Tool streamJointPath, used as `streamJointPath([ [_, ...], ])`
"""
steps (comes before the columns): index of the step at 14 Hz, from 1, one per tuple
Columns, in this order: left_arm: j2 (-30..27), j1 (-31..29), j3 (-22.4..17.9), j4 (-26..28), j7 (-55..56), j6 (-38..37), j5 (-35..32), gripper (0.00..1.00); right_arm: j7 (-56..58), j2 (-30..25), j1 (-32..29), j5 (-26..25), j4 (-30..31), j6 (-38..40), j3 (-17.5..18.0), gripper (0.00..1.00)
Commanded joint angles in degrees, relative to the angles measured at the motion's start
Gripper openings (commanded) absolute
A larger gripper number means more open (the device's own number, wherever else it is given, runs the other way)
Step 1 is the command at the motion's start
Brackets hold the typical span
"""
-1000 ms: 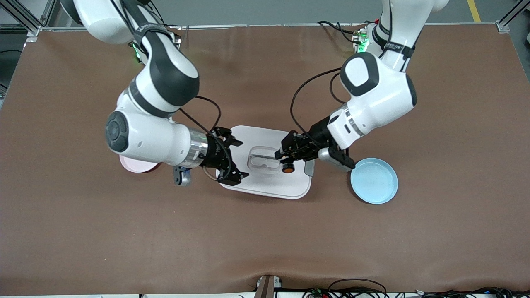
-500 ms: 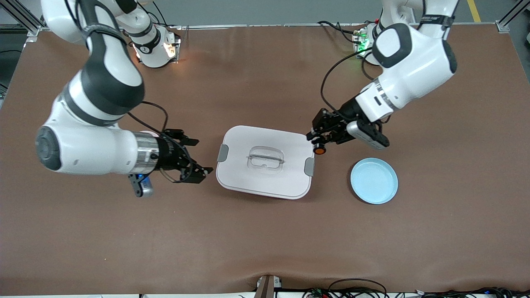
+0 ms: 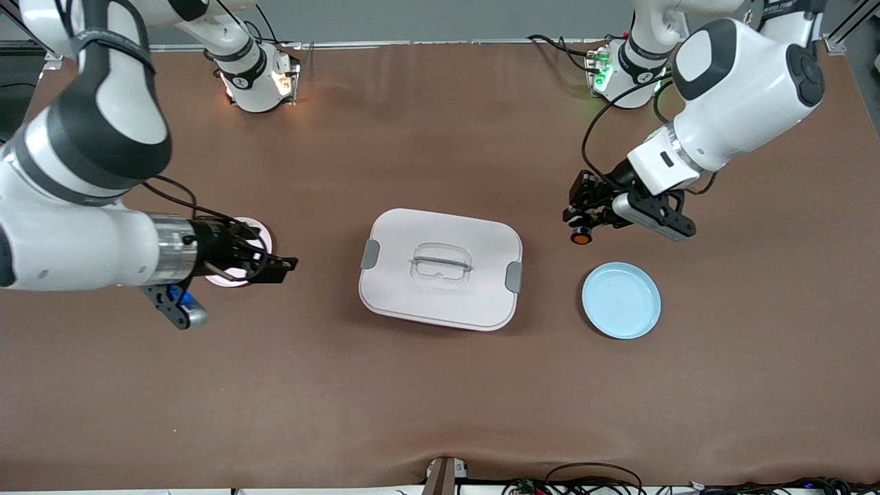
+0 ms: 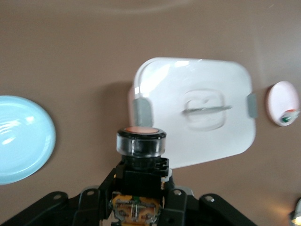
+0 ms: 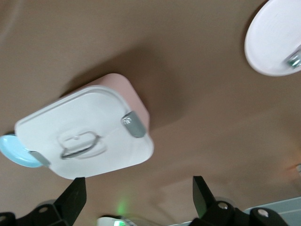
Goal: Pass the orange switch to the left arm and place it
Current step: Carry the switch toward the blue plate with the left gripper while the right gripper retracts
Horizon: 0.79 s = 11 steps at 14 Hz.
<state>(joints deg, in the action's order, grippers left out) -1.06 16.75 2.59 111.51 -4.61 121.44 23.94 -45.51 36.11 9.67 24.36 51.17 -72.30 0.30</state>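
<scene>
While it hangs up in the air, the orange switch (image 3: 581,238) is gripped tight in the left claw (image 3: 579,221). The switch is small and black with an orange cap. It is over the bare brown surface (image 3: 440,385), between the box (image 3: 440,269) and the left arm's base, and above the blue plate (image 3: 621,300) in the front view. In the left wrist view the switch (image 4: 141,141) sticks out from the claw's dark fingers (image 4: 141,176), with its cap pointing away from the wrist.

The box is big and pink with grey latches on its two short sides and a clear handle set into the white lid. It sits in the middle of the surface. The blue plate lies on the surface near the box, toward the left arm's end.

The right claw (image 3: 275,260) is spread wide and holds nothing. It is over the pink plate (image 3: 237,261), toward the right arm's end of the surface. In the right wrist view its two fingers (image 5: 70,200) stand far apart. A small whitish part (image 4: 287,117) with a green top lies on the pink plate, as the left wrist view shows.
</scene>
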Motion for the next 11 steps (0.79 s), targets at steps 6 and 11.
streamJointPath([
  [6,-2.6,-0.7,0.5,-6.7,19.3,-13.5,-22.6,0.17,27.2,-2.7,-6.2,-14.0,-1.1,11.8,0.7,1.0],
  [11,-2.0,-1.4,0.0,-8.3,39.8,-19.9,-24.2,0.17,34.9,-4.4,-9.5,-20.4,-1.0,18.8,0.7,1.0],
])
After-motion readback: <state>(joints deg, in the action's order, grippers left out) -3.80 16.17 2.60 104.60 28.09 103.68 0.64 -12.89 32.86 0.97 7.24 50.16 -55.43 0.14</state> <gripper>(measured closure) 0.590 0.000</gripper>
